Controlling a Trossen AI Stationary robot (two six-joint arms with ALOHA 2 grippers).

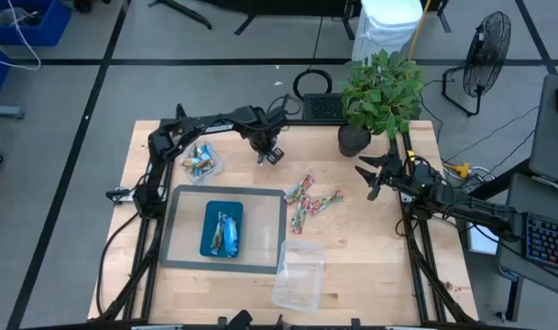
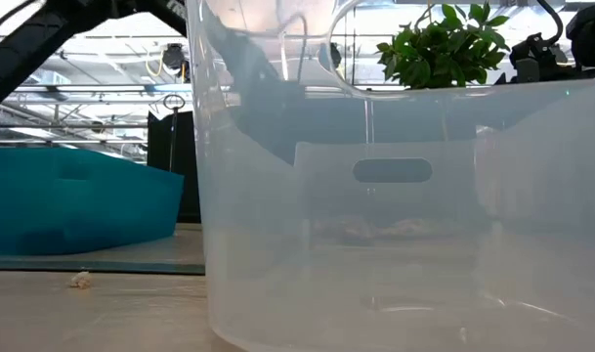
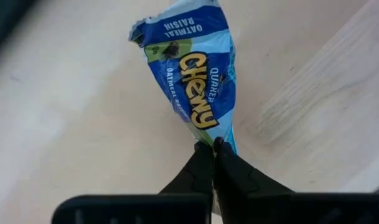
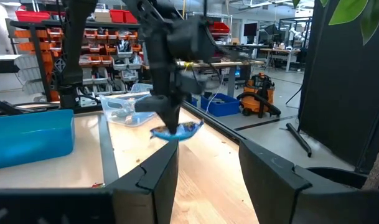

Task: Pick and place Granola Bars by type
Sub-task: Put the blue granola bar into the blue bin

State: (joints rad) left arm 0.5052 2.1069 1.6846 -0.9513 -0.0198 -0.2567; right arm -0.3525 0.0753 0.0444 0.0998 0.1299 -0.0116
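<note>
Left wrist view: left gripper point(image 3: 213, 146) pinches a blue granola bar point(image 3: 192, 71) above the table point(image 3: 65, 118). Right gripper point(image 4: 205, 155) waits, fingers part open.

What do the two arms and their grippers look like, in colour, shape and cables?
Both arms are black, built of slim jointed segments. The left arm carries thin dark cables near its wrist. The left gripper has two matte black fingers that taper to narrow tips. The right gripper has broader, flat black fingers with angular edges. No markings are visible on either pair of fingers.
</note>
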